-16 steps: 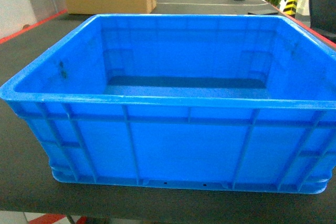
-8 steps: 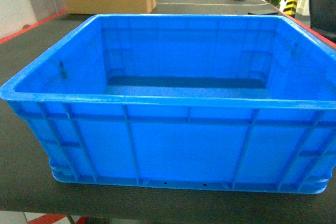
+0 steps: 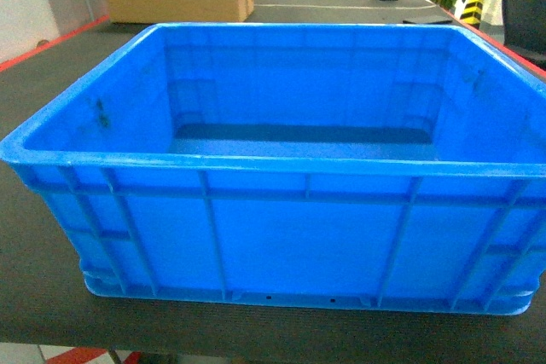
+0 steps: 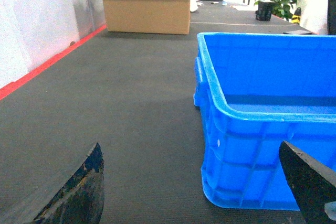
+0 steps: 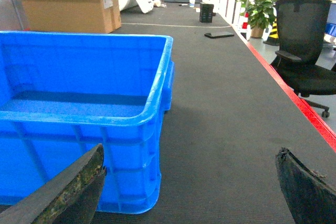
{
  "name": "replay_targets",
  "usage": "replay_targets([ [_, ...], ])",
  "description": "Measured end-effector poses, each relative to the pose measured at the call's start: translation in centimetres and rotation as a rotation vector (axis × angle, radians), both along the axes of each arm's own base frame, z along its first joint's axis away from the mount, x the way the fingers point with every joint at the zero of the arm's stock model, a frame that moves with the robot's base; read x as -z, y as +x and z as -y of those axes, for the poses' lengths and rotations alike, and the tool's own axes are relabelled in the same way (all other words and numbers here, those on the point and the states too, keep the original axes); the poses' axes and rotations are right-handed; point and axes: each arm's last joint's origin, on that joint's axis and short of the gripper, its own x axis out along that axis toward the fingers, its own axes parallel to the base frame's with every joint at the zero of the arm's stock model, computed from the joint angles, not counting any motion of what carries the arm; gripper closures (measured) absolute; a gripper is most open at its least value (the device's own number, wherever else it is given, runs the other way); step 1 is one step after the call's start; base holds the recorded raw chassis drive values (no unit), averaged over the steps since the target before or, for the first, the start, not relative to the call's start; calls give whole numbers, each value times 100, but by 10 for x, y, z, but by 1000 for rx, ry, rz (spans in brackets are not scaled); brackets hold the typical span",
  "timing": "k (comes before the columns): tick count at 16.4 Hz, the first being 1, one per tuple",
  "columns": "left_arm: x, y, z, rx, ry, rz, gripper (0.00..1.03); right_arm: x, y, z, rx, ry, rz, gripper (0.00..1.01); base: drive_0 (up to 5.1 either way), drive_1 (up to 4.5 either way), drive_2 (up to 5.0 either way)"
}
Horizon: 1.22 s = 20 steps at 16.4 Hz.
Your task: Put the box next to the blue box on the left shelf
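nearest the cameras, the left gripper (image 4: 197, 182) hangs low with its jaws spread wide: one worn fingertip (image 4: 79, 192) sits over bare dark matting, the other (image 4: 310, 182) in front of the crate's near left corner, and nothing is between them. the right gripper (image 5: 189, 182) mirrors it on the other side, also spread wide and empty, with one scuffed pad (image 5: 63, 192) before the crate's near right corner and the other (image 5: 310, 187) over open mat. neither touches the plastic. this pose reads as a two-arm lift being lined up, one gripper to each short side, since the crate is too broad for a single grasp.

the blue crate (image 3: 281, 236) sits flat on the dark mat-covered table (image 4: 131, 108), directly ahead and filling the head view, its ribbed wall facing the robot and its floor bare. its thick rolled rim (image 3: 256, 162) looks like the natural place to grip or hook under. no shelf or second blue box is visible, so the carrying seems entirely ahead.

farther back stands an open cardboard box (image 4: 147, 6), then a potted plant (image 5: 260, 1) and, off the table's red edge, a black office chair (image 5: 302, 40).
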Motion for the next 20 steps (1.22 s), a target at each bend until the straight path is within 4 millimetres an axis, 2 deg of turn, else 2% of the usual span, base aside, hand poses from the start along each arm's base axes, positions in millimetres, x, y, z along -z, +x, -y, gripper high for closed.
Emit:
replay_targets([
  [6, 0, 0, 0, 0, 0, 0, 5, 0, 0, 0, 0, 0, 0, 3, 0, 0, 0],
  [8, 2, 1, 4, -133, 12, -25, 5, 2, 0, 0, 25, 0, -23, 3, 0, 0, 0],
  [10, -1, 2, 1, -233, 7, 0, 5, 4, 1, -1, 129, -8, -77, 3, 0, 0, 0],
  [12, -4, 9, 2, -214, 6, 10, 5, -1, 7, -2, 131, 2, -69, 3, 0, 0, 0],
  [13, -13, 17, 2, -206, 6, 20, 5, -13, 14, -4, 104, 5, -49, 3, 0, 0, 0],
  [15, -57, 51, 4, -173, -5, 90, 5, -57, 42, -8, 61, 9, -19, 3, 0, 0, 0],
  [16, -72, 76, 7, -143, -3, 88, 5, -71, 63, -10, 46, 0, -75, 3, 0, 0, 0],
  [17, -76, 101, 11, -110, 3, 31, 5, -77, 88, -15, 28, -11, -166, 3, 0, 0, 0],
  [18, -70, 143, 18, -82, 19, -104, 5, -75, 125, -19, 22, -2, -281, 3, 0, 0, 0],
  [19, -64, 163, 23, -69, 20, -177, 5, -74, 142, -20, 21, 10, -318, 3, 0, 0, 0],
  [20, -63, 175, 26, -63, 11, -205, 5, -72, 158, -22, 16, 22, -354, 3, 0, 0, 0],
])
